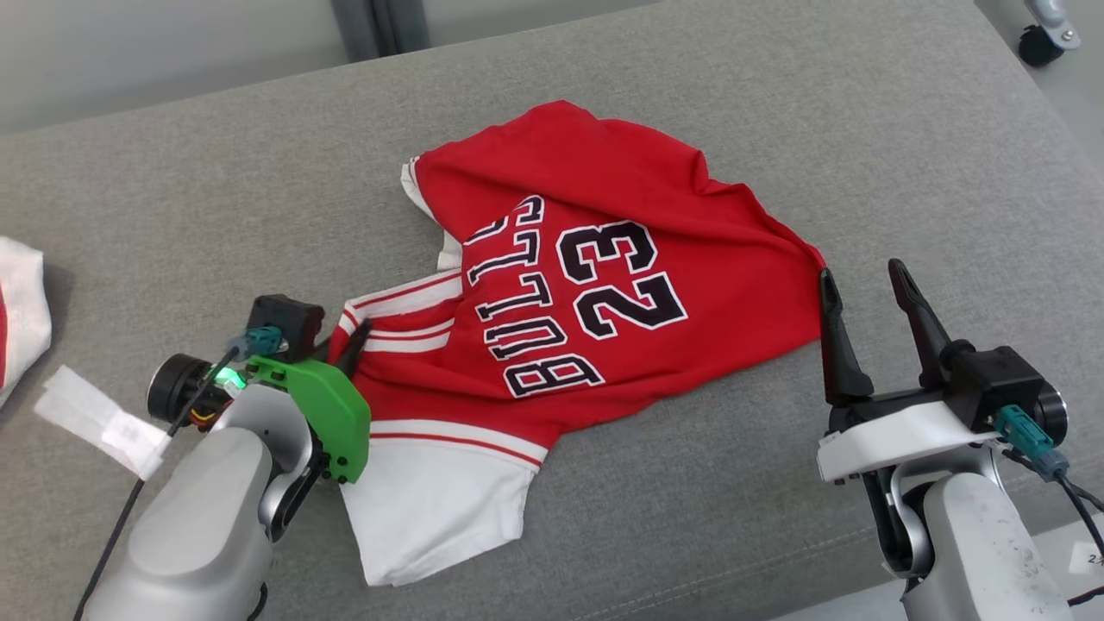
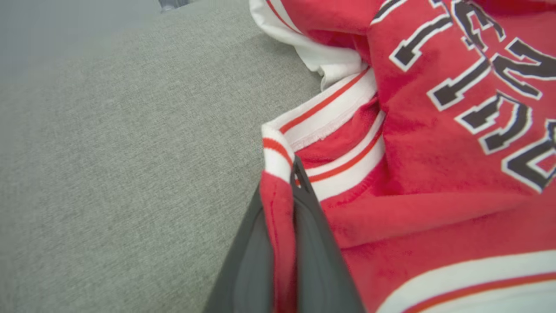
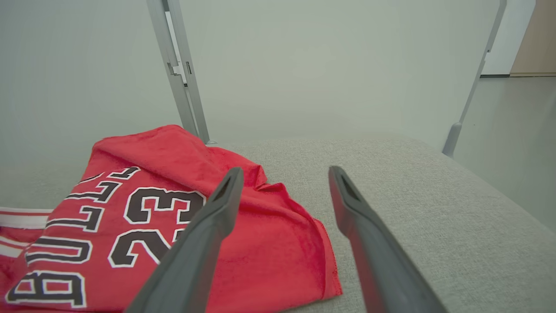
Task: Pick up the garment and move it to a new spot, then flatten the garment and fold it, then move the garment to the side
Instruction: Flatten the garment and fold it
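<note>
My left gripper (image 2: 281, 184) is pinched shut on the stripy edge of the red garment (image 1: 595, 293). The rest lies ahead of its fingers on the grey cushion (image 1: 862, 129). My right gripper (image 1: 862, 280) is wide open and empty, with the garment's corner just beside it. The cloth looks soft, light and floppy, so I think it will sag. That corner looks good to grab.

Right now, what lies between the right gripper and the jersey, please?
Almost nothing separates the right gripper from the jersey, seen in the head view.
</note>
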